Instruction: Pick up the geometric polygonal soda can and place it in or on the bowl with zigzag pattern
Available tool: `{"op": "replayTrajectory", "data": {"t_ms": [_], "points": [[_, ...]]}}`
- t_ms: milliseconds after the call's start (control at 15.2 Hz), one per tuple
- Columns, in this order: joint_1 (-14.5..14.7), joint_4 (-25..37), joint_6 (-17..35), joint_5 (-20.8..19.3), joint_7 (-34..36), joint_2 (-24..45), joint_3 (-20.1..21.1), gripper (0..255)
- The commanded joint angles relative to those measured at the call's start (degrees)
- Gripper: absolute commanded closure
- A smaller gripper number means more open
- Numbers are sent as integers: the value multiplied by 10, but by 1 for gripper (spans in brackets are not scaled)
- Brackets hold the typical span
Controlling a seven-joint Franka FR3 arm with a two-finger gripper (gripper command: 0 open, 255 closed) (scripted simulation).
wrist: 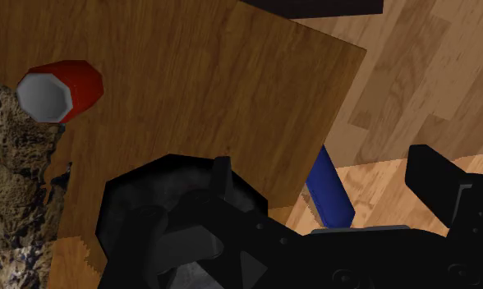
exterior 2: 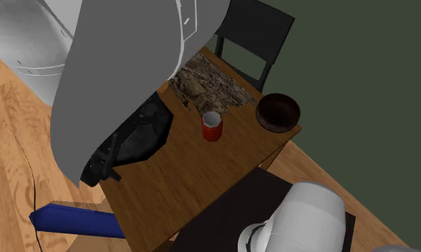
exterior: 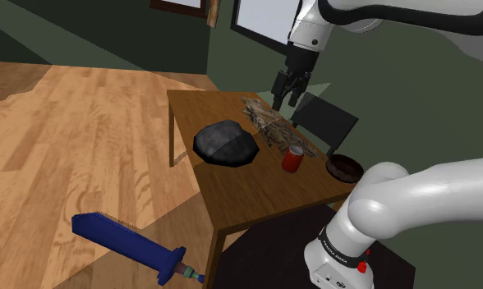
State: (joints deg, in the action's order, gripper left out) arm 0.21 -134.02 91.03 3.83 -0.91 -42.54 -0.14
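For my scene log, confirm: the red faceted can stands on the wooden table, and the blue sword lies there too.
Wrong: the blue sword lies on the wooden floor, per the shoulder view. The red faceted can does stand on the wooden table.

On the table (exterior: pixel 248 195) the soda can (exterior: pixel 292 159) stands between lump (exterior: pixel 225 144) and bowl (exterior: pixel 344 167).

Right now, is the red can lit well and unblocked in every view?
Shoulder view: soft light, can stands clear. Second exterior view: the grey arm hides the upper left, not the can. Wrist view: can clear, beside the bark-like slab.
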Motion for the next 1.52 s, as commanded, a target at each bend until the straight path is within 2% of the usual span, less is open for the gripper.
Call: {"op": "replayTrajectory", "data": {"t_ms": [0,726,1452], "points": [[0,0,0,0,0,0,0,0],[-53,-111,123,-75,-100,36,-98,0],[-105,-145,274,-139,-200,167,-206,0]]}}
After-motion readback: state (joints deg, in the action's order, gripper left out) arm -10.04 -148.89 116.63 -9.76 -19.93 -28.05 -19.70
